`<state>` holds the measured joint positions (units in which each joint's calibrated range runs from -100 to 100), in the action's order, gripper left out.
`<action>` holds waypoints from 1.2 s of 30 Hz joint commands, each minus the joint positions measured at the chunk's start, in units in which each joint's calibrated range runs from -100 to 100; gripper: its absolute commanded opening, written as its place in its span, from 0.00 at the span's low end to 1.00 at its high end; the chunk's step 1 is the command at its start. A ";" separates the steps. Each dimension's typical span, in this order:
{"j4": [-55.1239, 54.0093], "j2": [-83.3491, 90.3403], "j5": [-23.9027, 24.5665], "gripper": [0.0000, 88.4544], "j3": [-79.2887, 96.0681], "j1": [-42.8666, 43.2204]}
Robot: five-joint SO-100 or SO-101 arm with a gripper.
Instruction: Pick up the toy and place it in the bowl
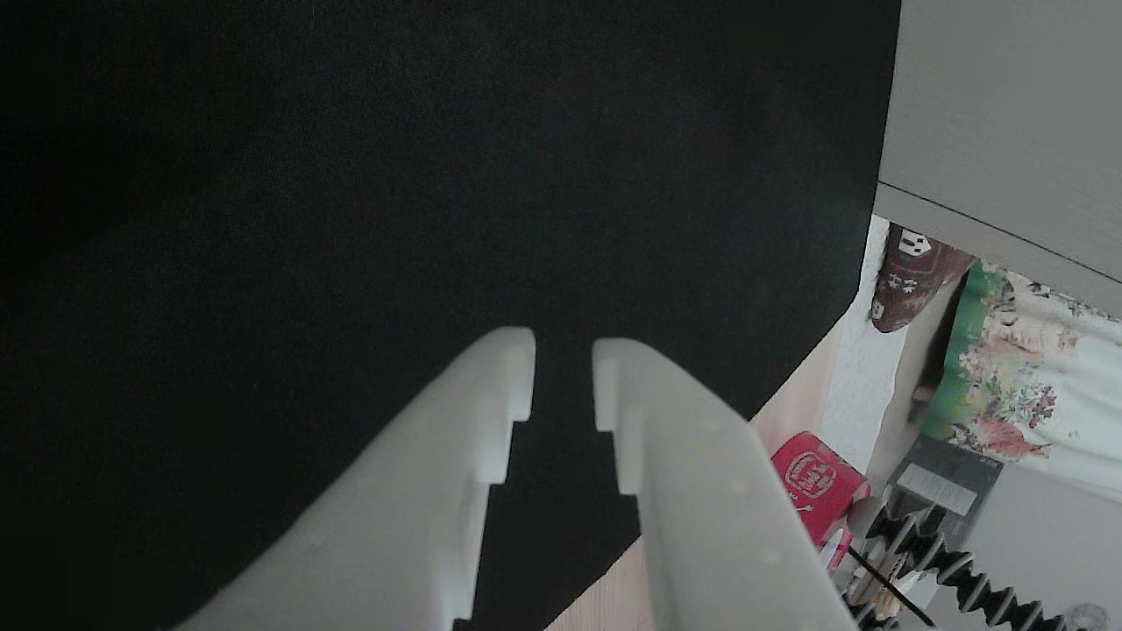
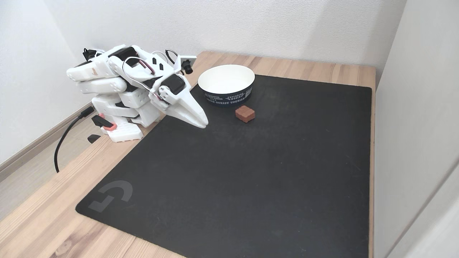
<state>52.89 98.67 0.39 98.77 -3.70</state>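
Note:
In the fixed view the toy (image 2: 245, 113), a small dull-red cube, lies on the black mat (image 2: 251, 172) just in front of the bowl (image 2: 226, 84), an off-white round vessel with a dark printed band. The white arm is folded low at the left. Its gripper (image 2: 202, 123) points down at the mat, left of the toy and about a hand's width away. In the other view the gripper (image 1: 563, 377) hangs over bare black mat. Its two white fingertips (image 1: 513, 368) stand a narrow gap apart with nothing between them.
The mat lies on a wooden table (image 2: 43, 222) with a white wall behind and a pale panel (image 2: 416, 125) along the right edge. A black cable (image 2: 64, 139) trails off the arm's base. In the other view a red packet (image 1: 815, 482) and a black tripod (image 1: 947, 561) lie beyond the mat.

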 commanded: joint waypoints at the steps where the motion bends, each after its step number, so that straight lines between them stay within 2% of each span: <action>1: 0.20 0.58 0.19 0.03 0.69 -0.19; 12: 5.53 -2.67 0.19 0.03 -9.86 0.40; 18: 5.79 -20.26 0.19 0.03 -24.55 1.57; 25: 5.19 -43.19 0.19 0.03 -44.11 9.18; 36: 5.87 -63.36 0.19 0.03 -59.97 19.97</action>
<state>58.38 39.80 0.69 44.17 12.86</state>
